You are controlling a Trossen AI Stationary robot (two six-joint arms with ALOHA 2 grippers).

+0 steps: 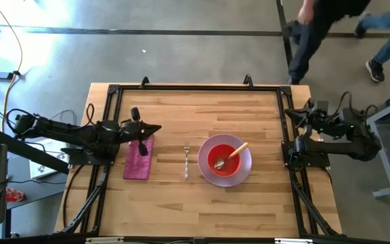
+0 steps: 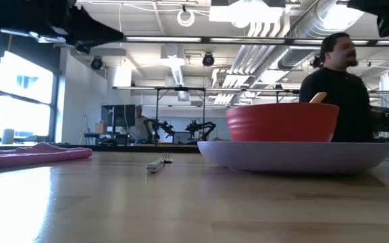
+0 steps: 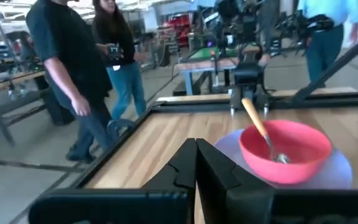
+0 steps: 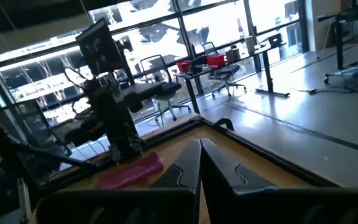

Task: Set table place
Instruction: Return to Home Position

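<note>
The magenta napkin lies flat on the left part of the table. The silver fork lies beside it, toward the middle. To its right stands the lilac plate with the red bowl on it. The wooden-handled spoon rests in the bowl, handle leaning on the rim. My left gripper is shut and hovers above the napkin's far end, touching nothing; its wrist view shows the bowl and spoon ahead. My right gripper is shut and waits folded back at the table's right edge.
A black metal frame edges the tabletop. The right arm's base stands at the right edge. People walk on the floor beyond the far right corner. Bare wood lies along the near side.
</note>
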